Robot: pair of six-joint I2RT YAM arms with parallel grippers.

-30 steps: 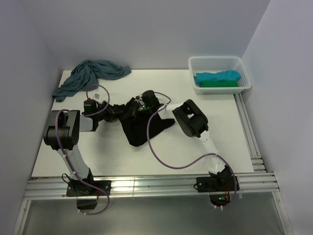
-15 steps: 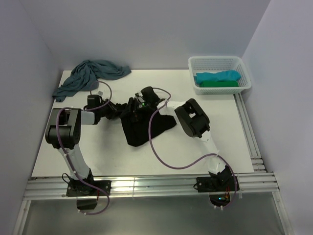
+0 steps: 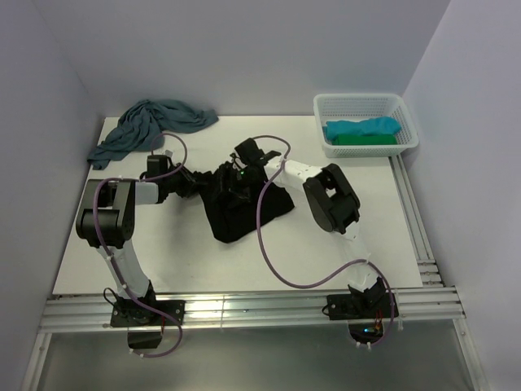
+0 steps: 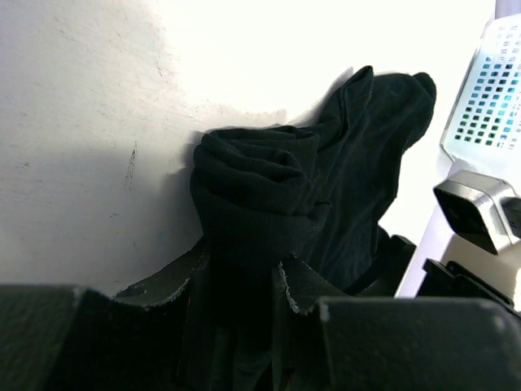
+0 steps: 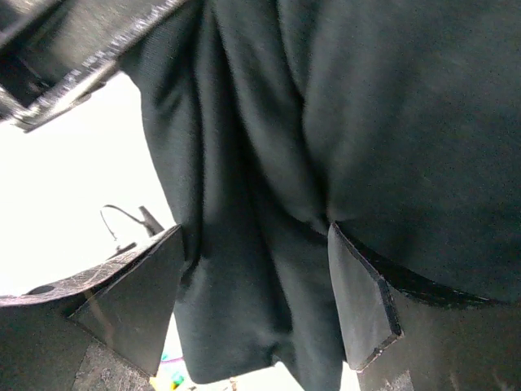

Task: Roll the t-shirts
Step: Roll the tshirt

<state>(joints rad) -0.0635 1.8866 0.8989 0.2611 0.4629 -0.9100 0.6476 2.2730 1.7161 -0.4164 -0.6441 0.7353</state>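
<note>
My left arm's folded low, forearm pointing right across the table (image 3: 187, 252). Its end effector (image 4: 240, 261) is clamped on a bunched end of the black shirt (image 3: 244, 220), mid-table. Right arm reaches in from the other side, and that end effector (image 5: 254, 240) is spread wide, fingers either side of a loose fold, not squeezing it.

Four t-shirts were counted: one black t-shirt (image 3: 244, 218), one dusty-blue t-shirt (image 3: 151, 122), one turquoise t-shirt (image 3: 362, 128), one green t-shirt (image 3: 368, 140). One white mesh basket (image 3: 358, 101) was recorded. Two arms: left arm (image 3: 106, 216), right arm (image 3: 332, 202).
</note>
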